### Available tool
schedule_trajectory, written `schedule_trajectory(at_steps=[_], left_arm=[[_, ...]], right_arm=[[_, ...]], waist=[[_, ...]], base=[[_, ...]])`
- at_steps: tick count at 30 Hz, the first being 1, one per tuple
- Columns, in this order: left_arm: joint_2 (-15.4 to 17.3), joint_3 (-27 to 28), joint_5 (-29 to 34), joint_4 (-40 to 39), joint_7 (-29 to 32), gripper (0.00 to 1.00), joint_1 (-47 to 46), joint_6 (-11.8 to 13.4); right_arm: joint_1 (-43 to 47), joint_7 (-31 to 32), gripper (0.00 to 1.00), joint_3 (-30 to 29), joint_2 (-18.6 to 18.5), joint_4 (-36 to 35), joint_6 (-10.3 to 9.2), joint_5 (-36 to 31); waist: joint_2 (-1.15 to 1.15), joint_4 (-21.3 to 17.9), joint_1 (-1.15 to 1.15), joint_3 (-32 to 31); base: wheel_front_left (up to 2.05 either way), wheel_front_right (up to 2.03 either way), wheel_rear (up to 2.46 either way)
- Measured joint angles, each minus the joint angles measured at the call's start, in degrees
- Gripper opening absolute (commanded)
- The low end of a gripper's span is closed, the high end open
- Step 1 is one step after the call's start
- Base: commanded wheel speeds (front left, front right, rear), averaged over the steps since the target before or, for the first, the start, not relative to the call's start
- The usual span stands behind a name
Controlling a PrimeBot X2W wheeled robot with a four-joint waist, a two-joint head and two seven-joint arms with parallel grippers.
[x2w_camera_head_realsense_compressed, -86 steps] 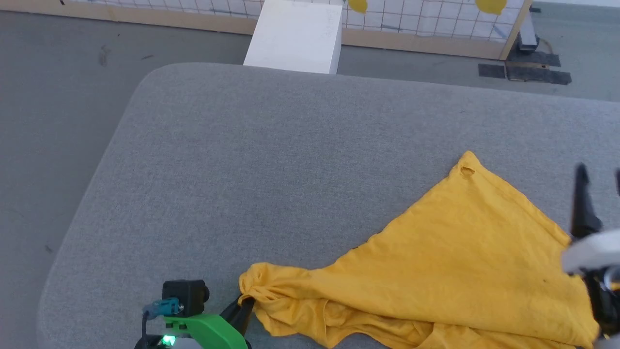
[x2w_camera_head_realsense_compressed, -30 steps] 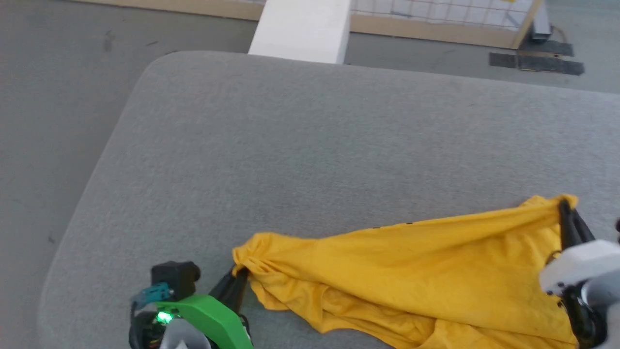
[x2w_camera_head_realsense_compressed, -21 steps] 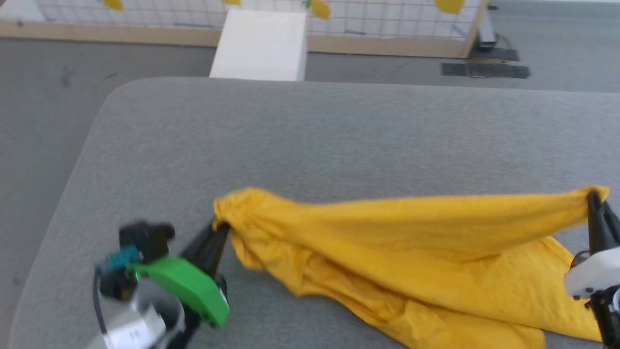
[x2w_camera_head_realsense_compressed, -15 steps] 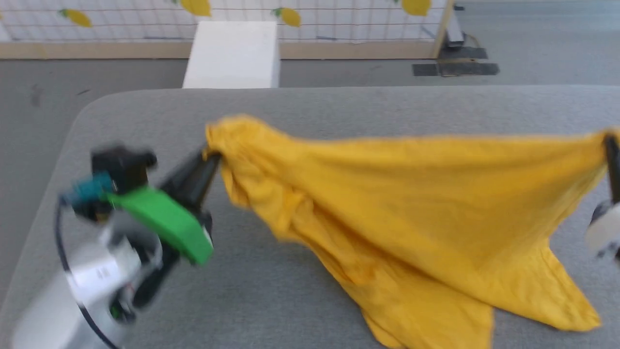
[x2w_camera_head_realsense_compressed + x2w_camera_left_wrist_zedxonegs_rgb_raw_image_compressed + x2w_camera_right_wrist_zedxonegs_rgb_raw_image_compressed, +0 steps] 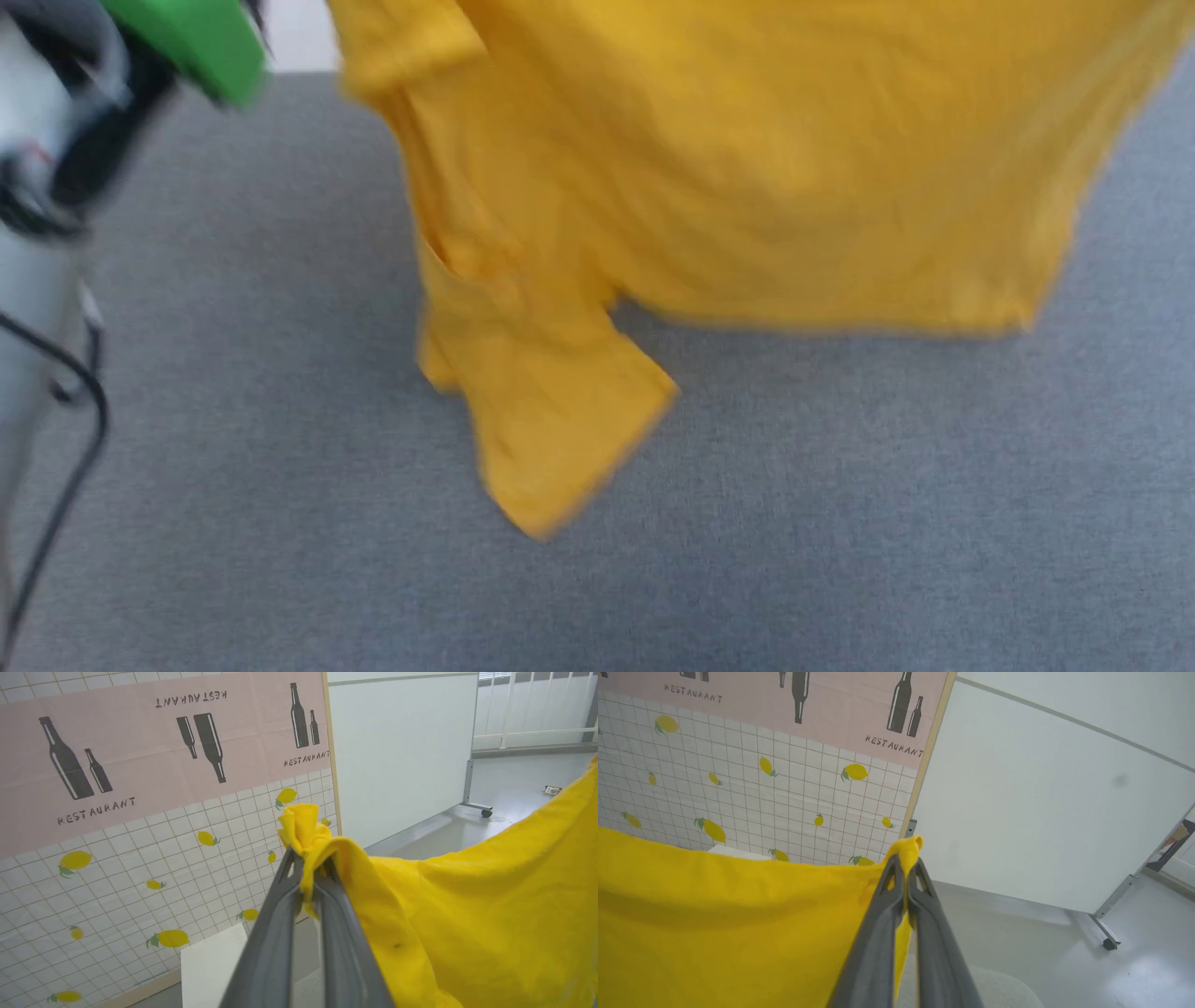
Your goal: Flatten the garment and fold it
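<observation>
The garment (image 5: 747,159), plain yellow on the side facing me, hangs in the air above the grey table (image 5: 840,523). Its lower hem and one sleeve (image 5: 551,429) dangle free over the tabletop. In the left wrist view my left gripper (image 5: 308,858) is shut on a bunched corner of the garment (image 5: 467,914). The right wrist view has my right gripper (image 5: 906,865) shut on another corner of the garment (image 5: 714,914), with the cloth stretched between the two. The head view is blurred, and my left arm's green cover (image 5: 201,42) sits at its top left.
A screen with lemon-print tiles and a pink "RESTAURANT" banner (image 5: 117,765) stands behind the table. A white box (image 5: 210,966) rests at its foot. White partition panels on wheels (image 5: 1041,812) stand further right. A black cable (image 5: 65,467) hangs from my left arm.
Both arms have lifted the garment off the table and spread it out; it now hangs free. The head view has also shifted and lost the far wall.
</observation>
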Motion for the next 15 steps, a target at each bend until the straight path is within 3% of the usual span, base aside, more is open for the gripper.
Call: schedule_trajectory(at_steps=[6,15], left_arm=[[0.6,1.7,4.7,6.9,-2.1,0.00,-14.1,-0.3],[-0.7,4.5,11.1,14.6,-15.8,0.00,-26.0,1.7]], right_arm=[[-15.3,-2.9,0.00,0.9,1.4,9.8,0.00,-4.5],[-30.6,-12.4,0.00,-3.3,6.5,18.9,0.01,-11.5]], waist=[[0.00,-1.1,0.00,6.4],[0.00,-2.9,0.01,13.7]], base=[[0.00,0.00,0.00],[0.00,0.00,0.00]])
